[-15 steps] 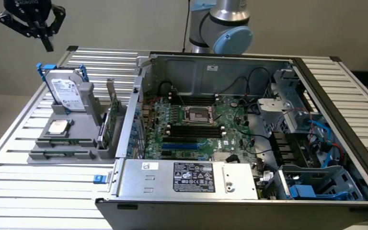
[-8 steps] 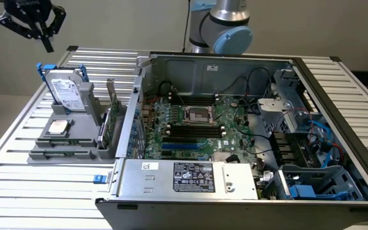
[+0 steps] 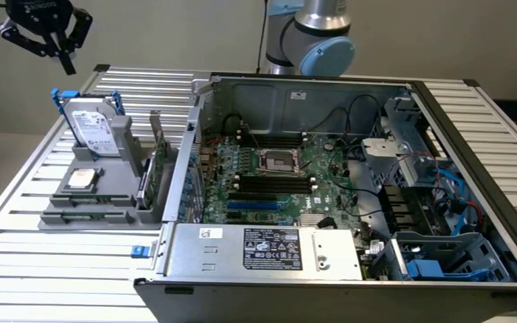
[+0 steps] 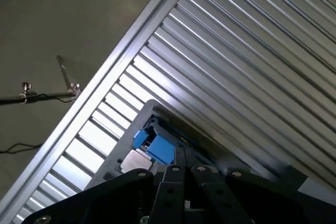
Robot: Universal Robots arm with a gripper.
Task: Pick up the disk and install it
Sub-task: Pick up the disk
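Observation:
The disk (image 3: 92,128) stands upright in a slot of the grey holder (image 3: 88,208) on the exterior view's left. It is a silver drive with a white label in a blue carrier frame. My gripper (image 3: 65,66) hangs in the air above and a little to the left of it, shut with the fingertips meeting and nothing between them. In the wrist view the black fingers (image 4: 173,182) point down toward the blue carrier (image 4: 155,146) and the drive's pale label (image 4: 135,160) below.
The open computer case (image 3: 240,269) with its motherboard (image 3: 277,175) takes up the middle and right of the ribbed metal table (image 3: 61,269). A drive cage with blue parts (image 3: 438,266) sits at its near right. A silver chip (image 3: 81,178) and a green card (image 3: 159,158) rest in the holder.

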